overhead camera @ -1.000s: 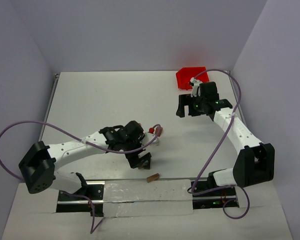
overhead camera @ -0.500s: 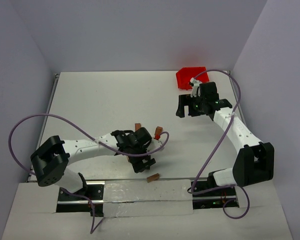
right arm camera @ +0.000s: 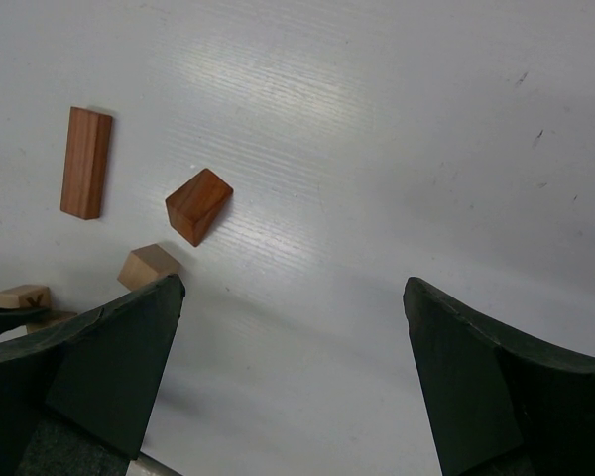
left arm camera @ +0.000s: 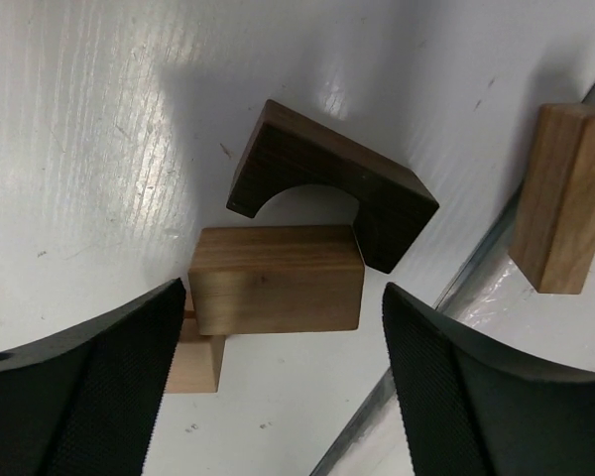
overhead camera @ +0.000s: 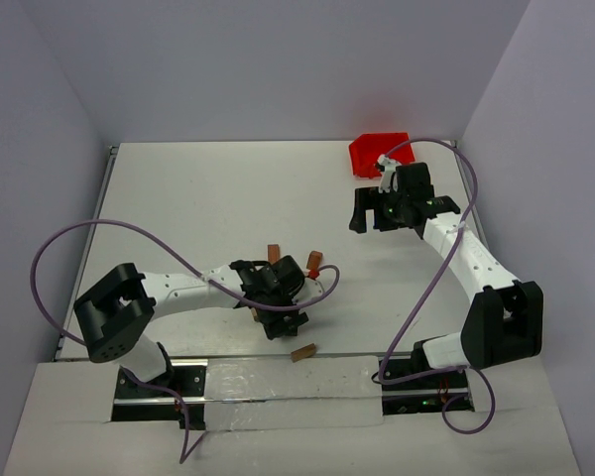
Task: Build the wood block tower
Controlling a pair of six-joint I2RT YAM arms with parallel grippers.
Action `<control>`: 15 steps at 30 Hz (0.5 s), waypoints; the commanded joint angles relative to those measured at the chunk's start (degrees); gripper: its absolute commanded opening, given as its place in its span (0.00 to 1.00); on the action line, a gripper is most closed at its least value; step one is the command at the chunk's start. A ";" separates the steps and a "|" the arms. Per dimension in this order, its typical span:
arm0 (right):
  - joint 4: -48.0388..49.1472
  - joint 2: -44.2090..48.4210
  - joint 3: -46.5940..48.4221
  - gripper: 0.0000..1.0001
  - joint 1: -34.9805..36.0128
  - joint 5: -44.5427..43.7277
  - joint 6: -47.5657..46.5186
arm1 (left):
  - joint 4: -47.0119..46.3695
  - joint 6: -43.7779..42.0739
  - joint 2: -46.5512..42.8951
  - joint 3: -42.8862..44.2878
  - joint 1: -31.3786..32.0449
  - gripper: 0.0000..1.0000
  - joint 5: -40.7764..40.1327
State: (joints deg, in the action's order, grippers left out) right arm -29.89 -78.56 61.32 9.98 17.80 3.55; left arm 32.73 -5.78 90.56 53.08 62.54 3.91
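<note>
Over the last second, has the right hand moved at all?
No. The right hand sits exactly where it was, just in front of the red bin, with the same gap between them.

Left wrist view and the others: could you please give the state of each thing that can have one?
left tool: open around the tan block, not clamped.
right tool: open, empty.
tan block: lying flat.
arch block: lying on its face, notch visible.
bar: lying flat, apart from the others, untouched.
</note>
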 commanded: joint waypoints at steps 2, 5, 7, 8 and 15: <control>0.35 0.01 0.64 1.00 -0.49 0.02 0.39 | -2.43 -0.60 -0.21 0.20 0.13 0.78 -1.64; 0.44 -0.18 0.72 1.00 -0.57 -0.29 0.56 | -2.01 -1.69 -0.93 0.10 0.13 0.60 -1.89; 0.44 -0.14 0.82 1.00 -0.66 -0.30 0.58 | -1.70 -2.85 -1.78 0.32 0.13 0.51 -2.49; 0.44 -0.08 0.82 1.00 -0.69 -0.20 0.58 | -1.42 -3.44 -2.43 0.56 0.13 0.47 -3.03; 0.37 0.08 0.91 1.00 -0.75 0.87 0.74 | 3.93 -14.11 -10.97 4.52 -2.32 0.07 -2.40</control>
State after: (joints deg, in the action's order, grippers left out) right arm -29.87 -78.70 61.32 9.69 17.84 3.61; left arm 34.23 -12.27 86.68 53.23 62.16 1.32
